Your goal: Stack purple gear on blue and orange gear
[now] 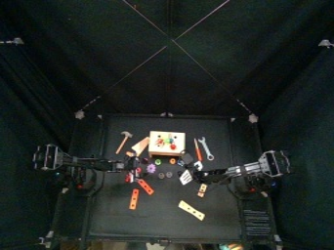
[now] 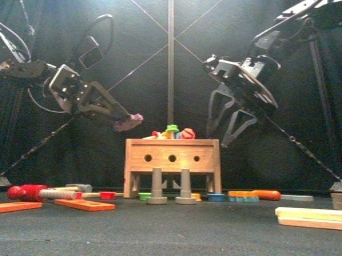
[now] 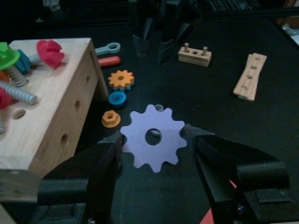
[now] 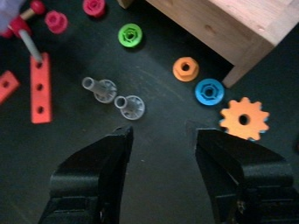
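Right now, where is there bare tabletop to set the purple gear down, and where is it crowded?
Bare tabletop lies under the open right gripper, bordered by two clear pegs and the orange gear. More lies between the purple gear and the wooden strip. It is crowded along the wooden box, where small rings line up.

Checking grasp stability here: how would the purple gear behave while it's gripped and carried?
The purple gear looks thin, flat and rigid, likely light plastic. Held between the left gripper jaws by its toothed rim, it might pivot or slip. Laid flat, it shouldn't roll.
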Controlling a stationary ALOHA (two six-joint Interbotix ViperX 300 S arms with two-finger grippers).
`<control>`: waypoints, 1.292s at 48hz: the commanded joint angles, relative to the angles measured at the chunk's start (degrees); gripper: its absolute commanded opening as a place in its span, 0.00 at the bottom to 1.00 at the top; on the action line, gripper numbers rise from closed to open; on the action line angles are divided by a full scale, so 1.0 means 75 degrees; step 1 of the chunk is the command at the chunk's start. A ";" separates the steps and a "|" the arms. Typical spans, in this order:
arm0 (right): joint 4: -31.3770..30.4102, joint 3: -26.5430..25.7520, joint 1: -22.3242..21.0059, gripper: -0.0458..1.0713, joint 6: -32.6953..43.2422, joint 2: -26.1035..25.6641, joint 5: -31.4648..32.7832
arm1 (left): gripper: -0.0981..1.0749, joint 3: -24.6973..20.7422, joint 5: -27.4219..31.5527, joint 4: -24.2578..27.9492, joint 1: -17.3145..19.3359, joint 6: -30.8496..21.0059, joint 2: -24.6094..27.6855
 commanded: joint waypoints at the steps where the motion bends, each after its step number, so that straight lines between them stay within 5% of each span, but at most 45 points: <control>1: -0.0293 -0.0105 -0.0223 0.80 0.0563 -0.0223 -0.0715 | 0.68 -0.0305 -0.0211 0.0105 0.0012 0.0012 0.0187; 15: -0.1148 -0.0188 -0.0797 0.80 0.2180 -0.0152 -0.2367 | 0.68 -0.1008 -0.0270 0.0422 0.0094 0.0035 0.0844; 52: -0.1160 -0.0609 -0.1090 0.80 0.2320 0.0164 -0.2660 | 0.68 -0.2039 -0.0527 0.1172 0.0328 0.0047 0.1699; 62: -0.1184 -0.0598 -0.1090 0.80 0.2309 0.0176 -0.2695 | 0.68 -0.2039 -0.0703 0.1090 0.0422 0.0563 0.1711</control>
